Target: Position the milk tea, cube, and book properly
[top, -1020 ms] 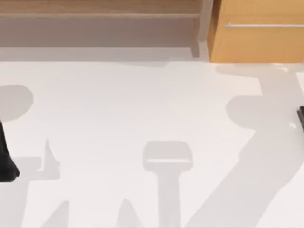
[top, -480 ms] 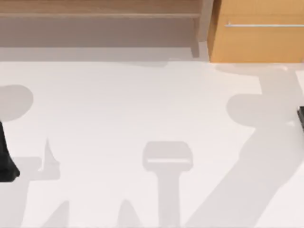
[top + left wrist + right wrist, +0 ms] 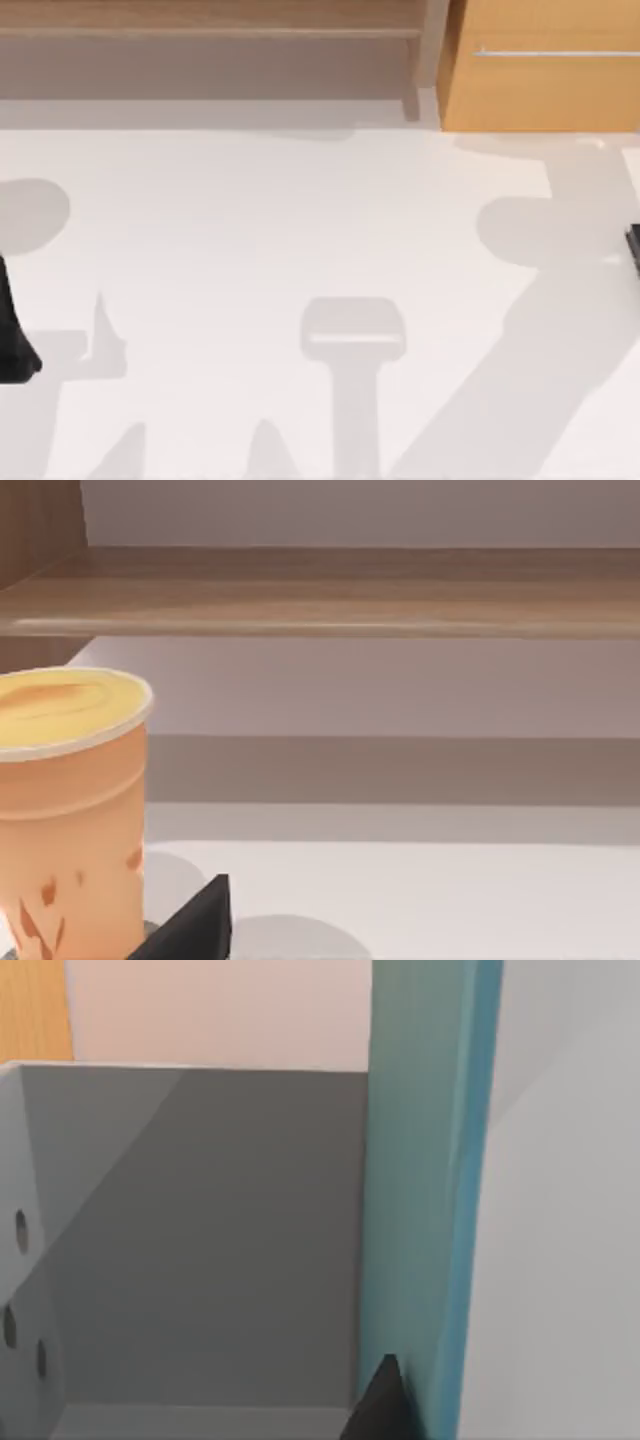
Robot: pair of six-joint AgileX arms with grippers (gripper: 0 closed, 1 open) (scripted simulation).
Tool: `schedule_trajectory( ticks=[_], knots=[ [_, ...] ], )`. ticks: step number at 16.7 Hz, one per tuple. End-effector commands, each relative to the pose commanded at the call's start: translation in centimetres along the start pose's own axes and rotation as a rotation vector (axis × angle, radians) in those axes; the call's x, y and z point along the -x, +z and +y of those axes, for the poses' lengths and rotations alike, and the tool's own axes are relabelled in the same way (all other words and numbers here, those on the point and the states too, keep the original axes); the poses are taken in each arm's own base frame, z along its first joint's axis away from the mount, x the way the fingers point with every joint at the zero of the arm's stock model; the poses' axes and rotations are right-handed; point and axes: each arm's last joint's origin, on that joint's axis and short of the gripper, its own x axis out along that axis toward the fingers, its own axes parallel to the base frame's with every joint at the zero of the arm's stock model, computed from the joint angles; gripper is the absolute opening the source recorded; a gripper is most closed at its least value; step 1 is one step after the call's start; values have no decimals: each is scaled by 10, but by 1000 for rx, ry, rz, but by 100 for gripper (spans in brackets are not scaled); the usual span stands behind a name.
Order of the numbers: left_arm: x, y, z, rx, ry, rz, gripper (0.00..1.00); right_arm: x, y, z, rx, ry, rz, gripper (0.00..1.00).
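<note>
The left hand [image 3: 195, 930] shows as one dark finger tip in its wrist view, right beside the foot of the milk tea [image 3: 65, 810]; whether it pinches the cup cannot be told. The cup stands upright on the white desk [image 3: 450, 900], before a low wooden shelf [image 3: 350, 590]. The right hand [image 3: 378, 1405] has a dark tip against an upright teal book [image 3: 420, 1190], its grip unclear, with a grey box wall [image 3: 200, 1230] next to it. From above, the orange cabinet [image 3: 545, 65] stands at the desk's far right.
</note>
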Motion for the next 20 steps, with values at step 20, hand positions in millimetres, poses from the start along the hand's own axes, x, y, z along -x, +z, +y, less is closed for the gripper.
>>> schedule_trajectory(
  ticks=[20],
  knots=[
    [0,0,0,0,0,0,100,9,10,0,-2,2,-2,0]
  ],
)
